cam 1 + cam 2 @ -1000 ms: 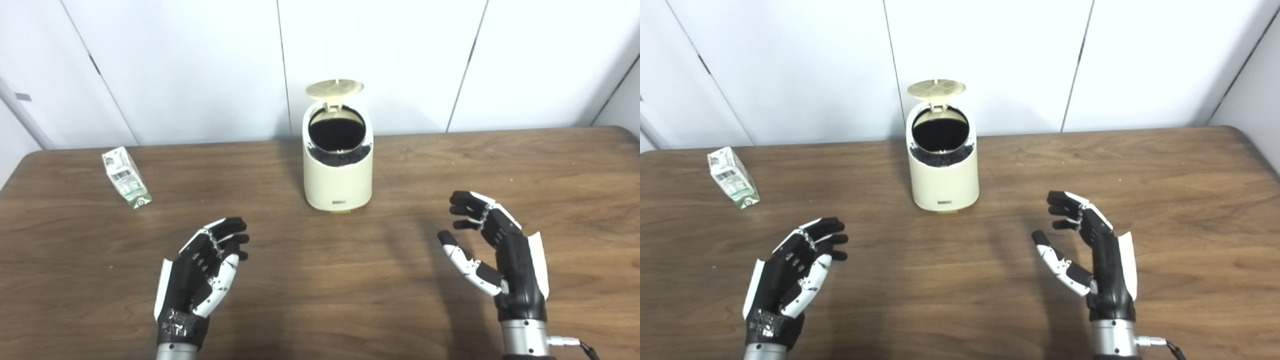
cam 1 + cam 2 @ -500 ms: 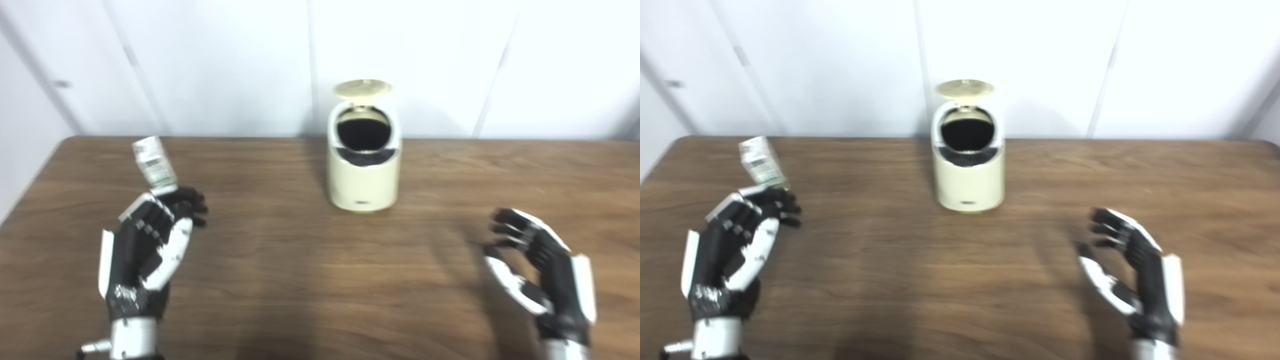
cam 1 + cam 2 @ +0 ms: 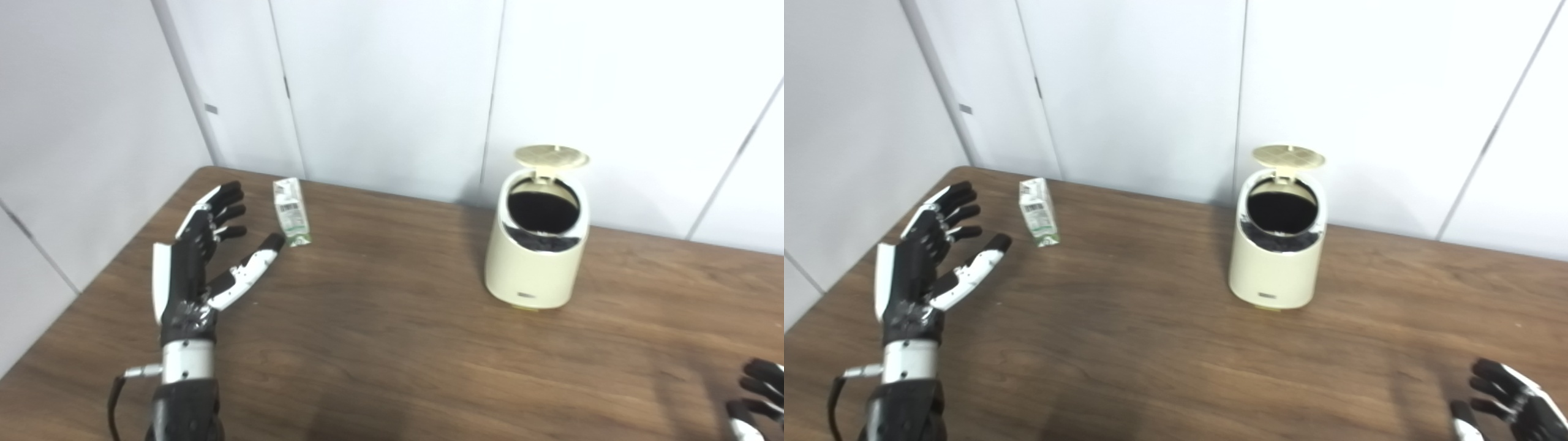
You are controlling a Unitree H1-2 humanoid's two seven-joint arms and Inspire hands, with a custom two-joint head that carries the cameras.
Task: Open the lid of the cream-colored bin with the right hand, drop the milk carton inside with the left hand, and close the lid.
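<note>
Milk carton [image 3: 290, 211] stands upright near the far left corner of the wooden table [image 3: 392, 343], well apart from the cream-colored bin [image 3: 537, 251], which stands toward the back of the table by the white wall panels [image 3: 380, 92]. Bin lid [image 3: 551, 156] is tipped up on its rear hinge, standing steeply, leaving the dark mouth open and facing forward; the lid-opening step looks done. Left hand [image 3: 196, 257] hovers just left of the carton, released, fingers spread and palm turned toward it, thumb tip reaching close to the carton's near side; whether it touches I cannot tell. That pose reads as a pre-grasp: hand opened wide so the carton can pass between thumb and fingers from the side. Carton stands upright beside the hand, so a wrap across its narrow sides seems the likely grip. Right hand [image 3: 1513, 401] is low at the bottom right edge, only partly in frame; the fingers that show are apart and it holds nothing, apparently parked clear of the bin so the left arm has a free path to the mouth. Judged stage: reaching for the carton. Pick-up, carry over the opening, drop and lid closing all remain. Risk: a sideways nudge could slide the light carton toward the table edge.
</note>
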